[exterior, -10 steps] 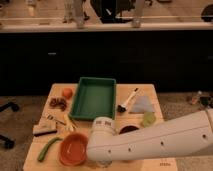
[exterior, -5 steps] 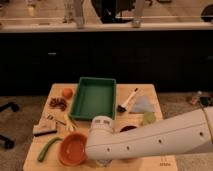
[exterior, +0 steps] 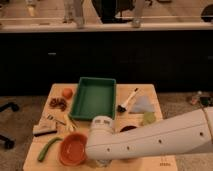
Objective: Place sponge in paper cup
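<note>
I can't pick out the sponge or the paper cup for certain from here. The arm (exterior: 150, 142) covers the front middle of the desk (exterior: 145, 92), and the tool (exterior: 101, 162) sits low at the front edge, mostly hidden behind the wrist. I cannot tell whether it's apart or together.

Free room: bare strip on the desk's right side. Left is crowded: orange bowl (exterior: 73, 149) touching the wrist, green pepper (exterior: 48, 148) at the front-left edge, brush (exterior: 45, 131) behind it.

The green tray (exterior: 94, 97) fills the centre back; a black-tipped brush (exterior: 127, 100) lies just right of it.

Versus half a second ago, the arm barely shifted, and the objects haven't moved.

The arm comes in from the right, sloping down leftward, wrist pointing down.
</note>
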### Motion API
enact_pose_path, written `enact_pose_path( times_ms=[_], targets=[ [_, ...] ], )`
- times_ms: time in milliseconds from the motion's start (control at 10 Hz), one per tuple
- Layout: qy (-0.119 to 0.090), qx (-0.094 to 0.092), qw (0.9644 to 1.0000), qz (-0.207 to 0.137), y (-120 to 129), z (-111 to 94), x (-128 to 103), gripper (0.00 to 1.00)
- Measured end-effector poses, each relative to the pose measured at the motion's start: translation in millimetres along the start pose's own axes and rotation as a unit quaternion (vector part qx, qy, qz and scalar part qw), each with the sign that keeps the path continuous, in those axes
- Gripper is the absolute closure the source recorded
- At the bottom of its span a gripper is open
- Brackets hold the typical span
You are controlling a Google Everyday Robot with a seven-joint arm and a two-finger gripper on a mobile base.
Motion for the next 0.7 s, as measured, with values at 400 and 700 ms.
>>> enact_pose_path(
  times_ms=[400,700],
  targets=[
    [0.0,0.0,1.0,0.001,-0.3,0.0,0.2,0.2],
    [0.0,-0.001,1.0,0.001,-0.1,0.4,0.3,0.2]
  ],
)
